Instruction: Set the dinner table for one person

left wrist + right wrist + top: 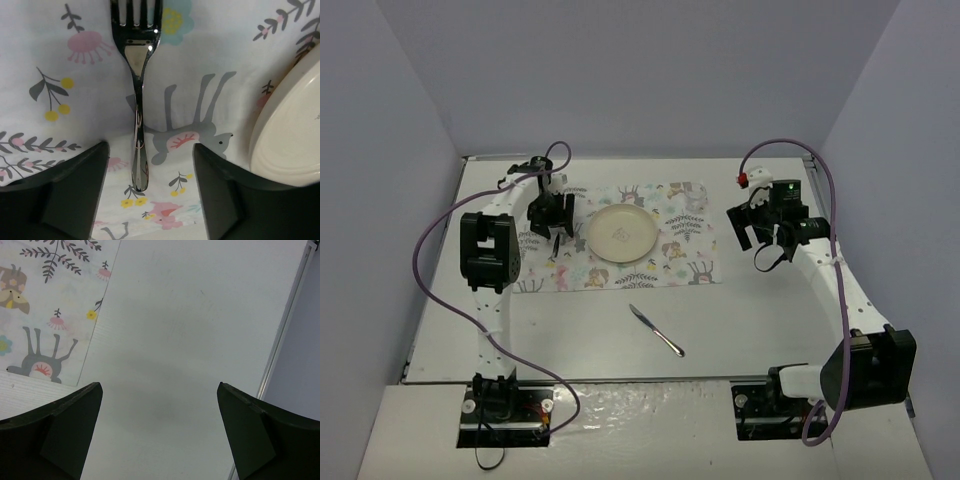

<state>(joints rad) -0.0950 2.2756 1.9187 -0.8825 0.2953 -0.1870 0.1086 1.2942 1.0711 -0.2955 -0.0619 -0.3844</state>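
**Two grippers, both spread open, over a dinner table laid with mat, plate, fork and knife**

Seen from overhead, the left gripper hangs at the upper left of centre and the right gripper at the upper right. Each has its two dark fingers held wide apart and grips nothing.

The dinner table, a plain off-white top with thin metal edging, fills the middle of the overhead view, with grey walls on three sides. A white cloth mat printed with pastel animals and plants lies across its upper middle. A round cream plate sits on the mat, near the mat's centre. Below the mat, on bare tabletop near the centre of the view, a metal knife lies on a slant, well apart from both grippers.

The left wrist view looks down on a shiny metal fork lying flat on the mat, tines toward the top of the frame. The end of its handle lies between the left gripper's fingers, which stand clear of it on either side. The plate's rim shows at the right edge of that frame, near the fork but apart from it.

The right wrist view shows bare tabletop between the parted fingers, the mat's corner at the upper left and the table's metal edge at the right.
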